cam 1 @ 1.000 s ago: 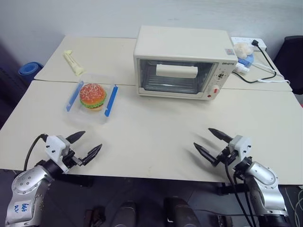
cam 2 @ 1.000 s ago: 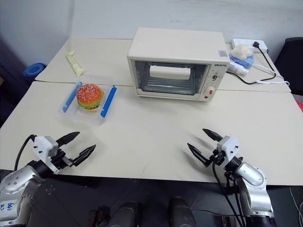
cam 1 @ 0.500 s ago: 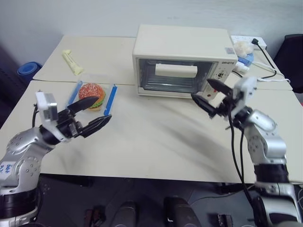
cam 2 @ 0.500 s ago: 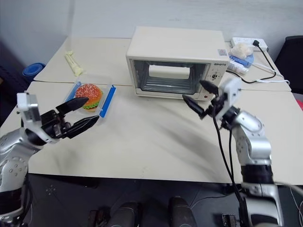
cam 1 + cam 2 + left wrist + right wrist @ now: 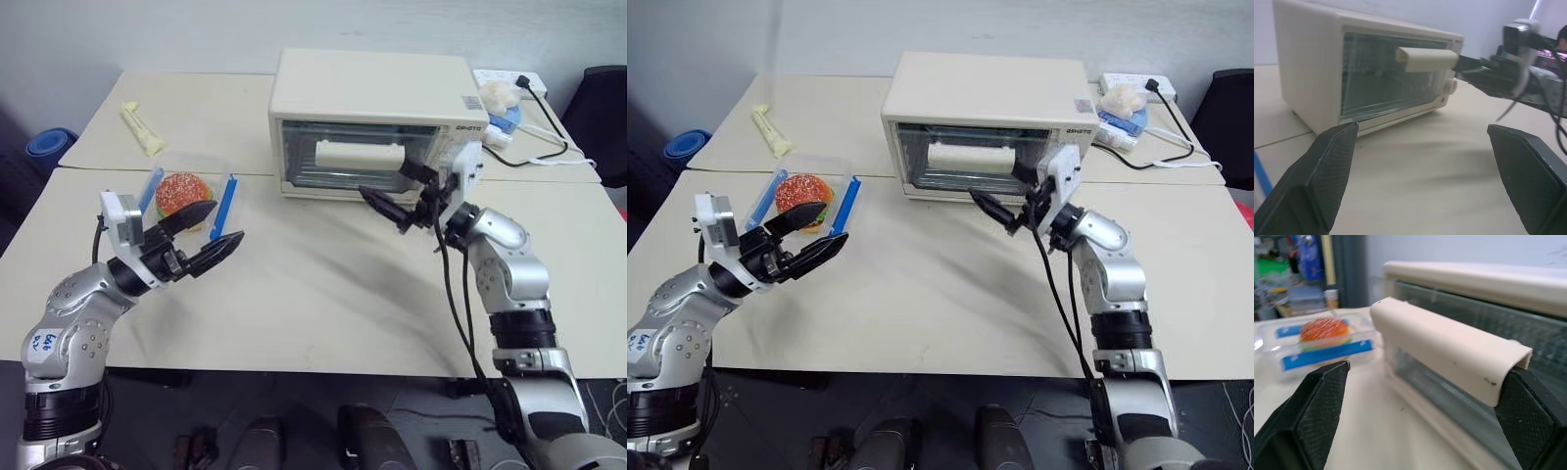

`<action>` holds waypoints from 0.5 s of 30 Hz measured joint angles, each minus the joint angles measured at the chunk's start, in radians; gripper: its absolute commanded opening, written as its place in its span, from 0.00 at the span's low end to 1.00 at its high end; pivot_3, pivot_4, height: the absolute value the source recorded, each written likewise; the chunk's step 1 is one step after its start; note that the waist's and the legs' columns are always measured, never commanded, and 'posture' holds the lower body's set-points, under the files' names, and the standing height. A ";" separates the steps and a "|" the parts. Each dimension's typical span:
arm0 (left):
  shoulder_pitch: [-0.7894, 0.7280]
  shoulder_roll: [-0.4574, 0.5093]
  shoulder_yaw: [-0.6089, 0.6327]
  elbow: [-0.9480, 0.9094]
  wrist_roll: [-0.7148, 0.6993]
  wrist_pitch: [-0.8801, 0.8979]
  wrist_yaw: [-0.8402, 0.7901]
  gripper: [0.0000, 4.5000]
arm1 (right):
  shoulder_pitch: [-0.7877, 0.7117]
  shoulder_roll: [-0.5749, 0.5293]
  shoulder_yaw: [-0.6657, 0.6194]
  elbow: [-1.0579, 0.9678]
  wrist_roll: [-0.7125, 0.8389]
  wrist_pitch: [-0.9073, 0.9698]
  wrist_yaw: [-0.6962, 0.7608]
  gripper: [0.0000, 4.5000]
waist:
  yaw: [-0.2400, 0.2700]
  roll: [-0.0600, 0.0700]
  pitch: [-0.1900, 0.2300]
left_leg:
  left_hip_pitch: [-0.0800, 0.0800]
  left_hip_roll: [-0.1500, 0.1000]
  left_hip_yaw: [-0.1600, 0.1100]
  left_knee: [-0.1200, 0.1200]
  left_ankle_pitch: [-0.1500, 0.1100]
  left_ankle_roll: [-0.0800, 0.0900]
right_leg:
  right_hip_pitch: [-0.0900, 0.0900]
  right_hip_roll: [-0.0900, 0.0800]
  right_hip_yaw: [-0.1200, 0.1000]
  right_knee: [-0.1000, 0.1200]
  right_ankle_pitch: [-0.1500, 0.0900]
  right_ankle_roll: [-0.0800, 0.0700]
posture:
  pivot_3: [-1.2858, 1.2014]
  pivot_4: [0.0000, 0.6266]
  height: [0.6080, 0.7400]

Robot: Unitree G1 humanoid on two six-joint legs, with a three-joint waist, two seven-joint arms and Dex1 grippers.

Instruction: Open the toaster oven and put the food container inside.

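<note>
The cream-white toaster oven (image 5: 372,93) stands at the back of the table, its glass door slightly ajar and its bar handle (image 5: 359,155) facing me. The food container (image 5: 186,196), a clear box with blue clips and a toy burger, lies left of the oven. My right gripper (image 5: 382,178) hovers open just in front of the door. In the right wrist view the handle (image 5: 1444,347) lies across the gap between its fingers (image 5: 1312,416). My left gripper (image 5: 223,223) is open and raised beside the container's near right corner, pointing toward the oven (image 5: 1376,83).
A pale yellow packet (image 5: 137,127) lies at the back left. A power strip with a black cable (image 5: 534,147) and small items (image 5: 500,103) sit behind the oven's right side. A seam runs between two tables (image 5: 588,181). A black chair (image 5: 605,117) stands at right.
Both arms rose from the table's front edge. The right gripper swung forward and left up to the oven door. The left gripper lifted toward the container. Both stayed open.
</note>
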 measured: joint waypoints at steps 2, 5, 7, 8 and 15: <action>-0.042 0.000 0.003 0.043 0.004 0.011 0.019 0.87 | 0.072 -0.030 0.013 -0.054 -0.007 -0.010 0.036 1.00 | 0.001 0.000 0.000 | 0.001 0.000 0.000 0.002 0.000 0.000 | 0.000 0.000 0.000 0.000 0.000 0.000 | 0.52 0.24 1.00; -0.135 -0.014 -0.010 0.119 0.034 0.010 0.042 0.67 | 0.142 -0.053 0.029 -0.087 -0.030 -0.036 0.071 1.00 | 0.001 0.000 0.000 | 0.001 -0.001 0.000 0.004 0.000 0.000 | 0.001 0.000 0.000 0.001 0.000 0.000 | 0.52 0.24 1.00; -0.216 -0.036 -0.032 0.184 0.067 -0.005 0.056 0.52 | 0.160 -0.056 0.043 -0.091 -0.049 -0.055 0.080 1.00 | -0.001 0.000 0.000 | 0.002 -0.001 0.001 0.005 0.000 0.000 | 0.001 0.000 0.001 0.003 0.000 0.000 | 0.52 0.24 1.00; -0.263 -0.054 -0.052 0.226 0.092 -0.021 0.056 0.46 | 0.168 -0.057 0.045 -0.091 -0.055 -0.067 0.081 1.00 | -0.001 0.000 0.000 | 0.002 -0.001 0.001 0.005 0.000 0.000 | 0.001 0.000 0.001 0.004 0.000 0.000 | 0.52 0.24 1.00; -0.538 -0.175 -0.200 0.545 0.267 -0.149 0.021 0.00 | 0.168 -0.050 0.056 -0.089 -0.084 -0.124 0.070 1.00 | -0.004 0.000 0.000 | 0.001 -0.001 0.003 0.005 0.001 -0.001 | -0.001 0.001 -0.001 0.008 0.000 0.001 | 0.52 0.24 1.00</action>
